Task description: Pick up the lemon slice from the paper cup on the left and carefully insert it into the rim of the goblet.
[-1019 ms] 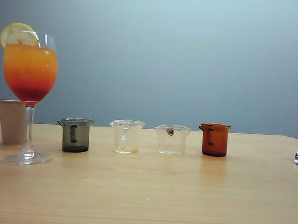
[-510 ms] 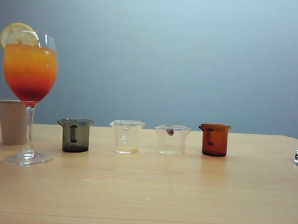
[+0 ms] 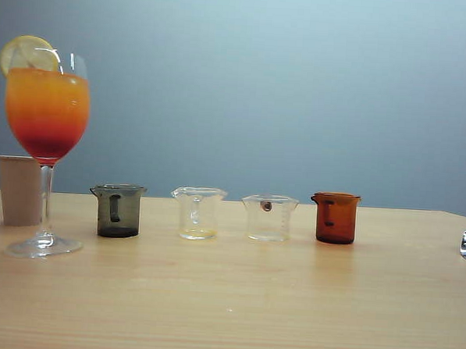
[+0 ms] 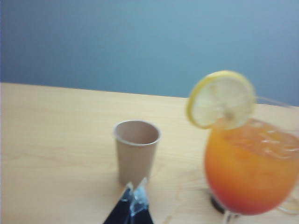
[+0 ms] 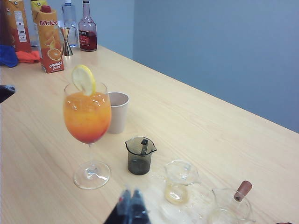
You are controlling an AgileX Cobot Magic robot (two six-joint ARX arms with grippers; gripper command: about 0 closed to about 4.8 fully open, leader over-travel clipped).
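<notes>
Lemon slice (image 4: 221, 99) sat wedged on goblet (image 3: 47, 110) rim, paper cup (image 4: 136, 150) just beside. Left end effector (image 4: 134, 192) and right end effector (image 5: 130, 196) both closed, empty. Best retreat clear of glass.

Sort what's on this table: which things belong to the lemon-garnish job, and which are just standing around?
Job: lemon slice, already on the goblet rim; paper cup; shut left gripper.
Bystanders: grey beaker, two clear beakers, amber beaker, juice carton, bottles, shut right gripper.

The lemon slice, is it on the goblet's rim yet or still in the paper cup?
On the rim. The lemon slice stands upright on the goblet edge; the paper cup looks empty.
</notes>
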